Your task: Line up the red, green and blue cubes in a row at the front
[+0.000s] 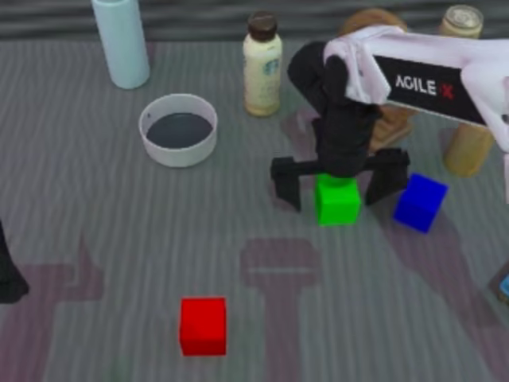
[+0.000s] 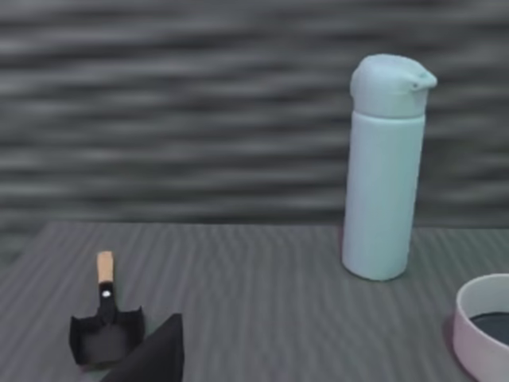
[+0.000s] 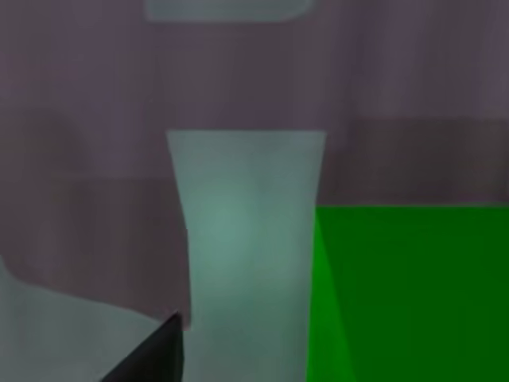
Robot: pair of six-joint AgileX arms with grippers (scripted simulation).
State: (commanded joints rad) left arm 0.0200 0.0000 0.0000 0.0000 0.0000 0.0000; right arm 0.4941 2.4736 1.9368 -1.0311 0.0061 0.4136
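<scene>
My right gripper (image 1: 336,183) is open and low over the table at centre right, its two black fingers standing either side of the green cube (image 1: 339,202). In the right wrist view the green cube (image 3: 413,294) fills one side, apart from the one black fingertip (image 3: 151,360) that shows. The blue cube (image 1: 420,202) sits just right of the right-hand finger. The red cube (image 1: 203,325) lies alone near the front, left of centre. My left arm (image 1: 8,278) is parked at the table's left edge; its one visible fingertip (image 2: 155,354) holds nothing.
A white bowl (image 1: 178,130) with a dark inside stands at back left, near a pale blue bottle (image 1: 121,41). A cream bottle (image 1: 262,68) and tan wooden objects (image 1: 469,147) stand behind the right arm. A small black dustpan (image 2: 105,326) lies beyond the left gripper.
</scene>
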